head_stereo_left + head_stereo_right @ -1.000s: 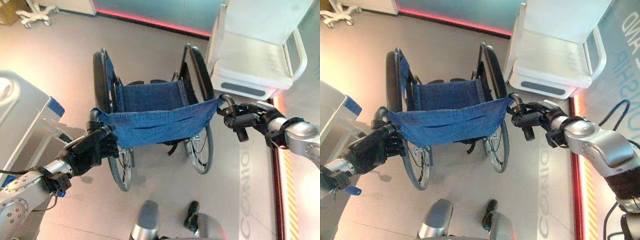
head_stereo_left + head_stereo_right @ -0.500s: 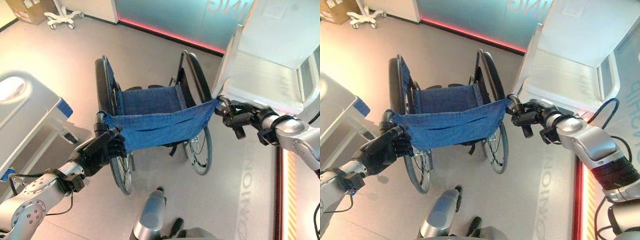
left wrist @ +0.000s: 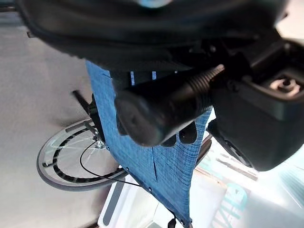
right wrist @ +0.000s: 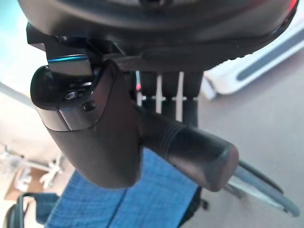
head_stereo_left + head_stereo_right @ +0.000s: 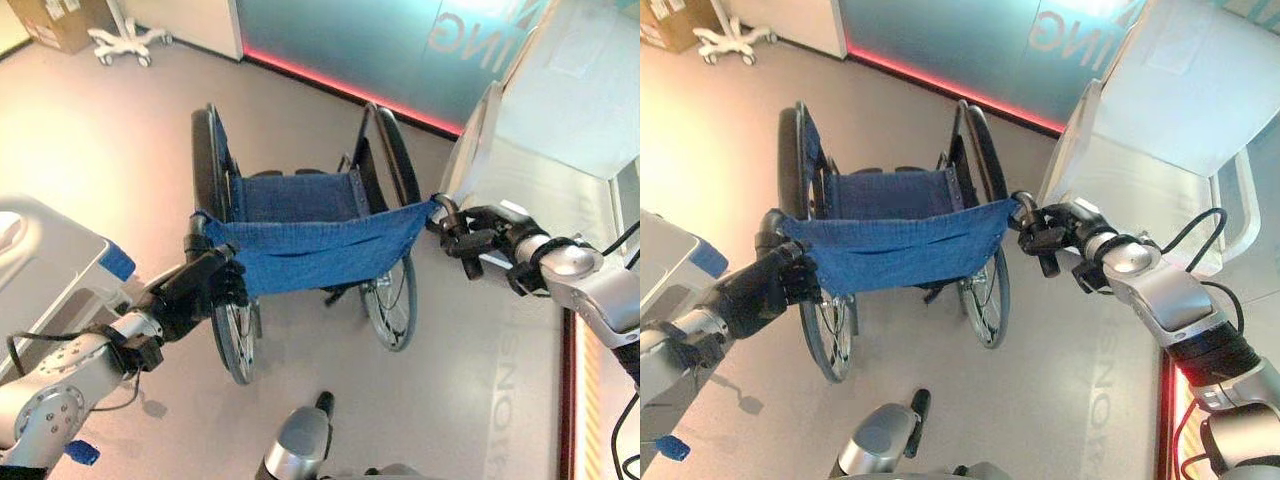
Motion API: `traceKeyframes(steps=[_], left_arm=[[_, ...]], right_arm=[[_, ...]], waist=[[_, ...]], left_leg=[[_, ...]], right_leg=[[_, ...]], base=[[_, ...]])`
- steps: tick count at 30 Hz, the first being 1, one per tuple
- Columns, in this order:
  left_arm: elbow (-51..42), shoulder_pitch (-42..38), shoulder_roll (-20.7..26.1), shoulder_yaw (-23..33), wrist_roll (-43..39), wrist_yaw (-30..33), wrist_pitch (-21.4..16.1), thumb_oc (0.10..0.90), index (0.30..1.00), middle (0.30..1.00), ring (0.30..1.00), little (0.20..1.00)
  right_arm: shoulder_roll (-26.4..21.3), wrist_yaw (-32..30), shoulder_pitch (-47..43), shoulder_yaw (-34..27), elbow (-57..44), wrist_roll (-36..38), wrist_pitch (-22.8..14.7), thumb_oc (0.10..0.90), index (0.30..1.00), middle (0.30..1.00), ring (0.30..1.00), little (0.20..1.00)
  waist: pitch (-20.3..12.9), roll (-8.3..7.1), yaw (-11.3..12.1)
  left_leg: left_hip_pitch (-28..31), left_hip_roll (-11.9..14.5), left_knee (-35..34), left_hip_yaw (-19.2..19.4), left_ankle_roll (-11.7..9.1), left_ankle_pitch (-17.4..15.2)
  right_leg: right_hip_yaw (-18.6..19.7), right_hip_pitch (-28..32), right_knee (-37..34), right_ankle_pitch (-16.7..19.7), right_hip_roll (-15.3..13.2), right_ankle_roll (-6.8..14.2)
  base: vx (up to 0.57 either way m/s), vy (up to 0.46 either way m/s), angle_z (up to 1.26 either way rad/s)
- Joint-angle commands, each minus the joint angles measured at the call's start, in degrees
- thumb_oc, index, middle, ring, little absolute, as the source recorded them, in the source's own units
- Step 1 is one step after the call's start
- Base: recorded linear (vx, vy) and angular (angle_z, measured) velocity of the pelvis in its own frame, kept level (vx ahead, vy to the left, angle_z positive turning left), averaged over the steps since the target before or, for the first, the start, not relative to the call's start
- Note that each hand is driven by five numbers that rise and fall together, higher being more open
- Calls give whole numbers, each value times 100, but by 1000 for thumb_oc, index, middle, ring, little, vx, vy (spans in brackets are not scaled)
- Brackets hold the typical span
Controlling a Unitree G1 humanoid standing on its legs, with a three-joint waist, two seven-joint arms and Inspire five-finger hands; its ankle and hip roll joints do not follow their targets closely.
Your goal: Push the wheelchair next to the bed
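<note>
Wheelchair (image 5: 300, 250) stands at the centre of the head views on the grey floor (image 5: 120, 140), its blue sling back (image 5: 320, 245) stretched across the middle of the frame and its two large wheels showing below the sling. At centre left, the left hand (image 5: 195, 290) has its dark fingers curled tight round the left push handle (image 3: 161, 107), whose ribbed black grip juts out past the hand in the left wrist view. At centre right, the right hand (image 5: 480, 240) is closed round the right push handle (image 4: 185, 147) in the same way. White bed (image 5: 560, 130) fills the upper right of the frame, its near corner just beside the wheelchair's right wheel. A white cart (image 5: 40, 260) sits at the left edge, and a wheeled white stand base (image 5: 125, 40) in the upper left corner.
</note>
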Motion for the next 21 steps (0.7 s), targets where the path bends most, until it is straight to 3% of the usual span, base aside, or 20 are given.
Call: traceKeyframes(steps=[1,2,3,5,7,11,14,15,18,19,21], left_arm=[[-707,-514,193,408,-464,-250,-1148,400,300,300,300,300],[-745,-483,188,422,-439,-280,-1158,400,300,300,300,300],[-735,-446,218,446,-372,-358,-1179,400,300,300,300,300],[-718,-373,264,492,-284,-454,-1192,400,300,300,300,300],[-733,-269,308,589,-296,-504,-1172,400,300,300,300,300],[-864,63,151,764,-272,-685,-1160,400,300,300,300,300],[-1136,276,-64,831,-345,-627,-1116,400,300,300,300,300],[-1165,297,-101,820,-347,-629,-1122,400,300,300,300,300],[-1234,328,-280,745,-313,-650,-1164,400,300,300,300,300],[-1264,239,-459,606,-131,-762,-1100,400,300,300,300,300],[-1263,156,-521,499,-26,-784,-1120,400,300,300,300,300]], right_arm=[[-281,182,-508,-136,-767,282,-835,400,300,300,300,300],[-323,68,-536,-133,-846,364,-821,400,300,300,300,300],[-333,-53,-555,-185,-952,485,-746,400,300,300,300,300],[-377,-154,-632,-308,-1179,697,-543,400,300,300,300,300],[-487,-206,-722,-395,-1327,932,-410,400,300,300,300,300],[-810,-104,-1137,-187,-1311,1276,-309,400,300,300,300,300],[-902,65,-1376,198,-1191,1199,-447,400,300,300,300,300],[-899,75,-1398,248,-1187,1159,-455,400,300,300,300,300],[-858,128,-1458,447,-1183,946,-539,400,300,300,300,300],[-740,105,-1441,466,-1181,821,-528,400,300,300,300,300],[-615,127,-1458,491,-1166,659,-512,400,300,300,300,300]], waist=[[-281,83,-344],[-209,23,-420],[-150,-20,-444],[-90,-99,-462],[-83,-161,-440],[-282,-259,-442],[-452,-288,-447],[-456,-285,-450],[-420,-296,-405],[-307,-295,-335],[-237,-273,-264]], left_leg=[[-271,-191,1023,-635,-839,-262],[-15,-183,1025,-757,-822,-701],[170,-103,1063,-858,-818,-1055],[459,84,1099,-987,-869,-1387],[613,240,1186,-1062,-931,-1471],[788,473,1518,-1167,-1009,-1168],[757,699,2436,-1093,-1209,-254],[697,689,2719,-1070,-1233,-88],[241,429,3979,-986,-1259,312],[-266,235,4466,-909,-1161,205],[-354,92,4085,-856,-1082,17]], right_leg=[[127,107,-1236,1891,-221,197],[278,-239,-1455,2431,-603,374],[330,-405,-1636,2743,-809,490],[303,-578,-2020,3071,-1020,623],[211,-638,-1963,3124,-1028,657],[122,-532,-1461,2712,-656,647],[-161,-343,-1350,2363,-325,229],[-207,-294,-1352,2301,-271,138],[-393,-100,-1310,2057,-98,-184],[-480,45,-1302,1992,38,-312],[-521,111,-1307,1979,135,-298]], base=[[365,-275,45],[443,-391,50],[444,-415,53],[523,-448,52],[550,-396,59],[506,-248,52],[431,-235,60],[331,-233,23],[298,-218,4],[402,-281,10],[373,-175,14]])
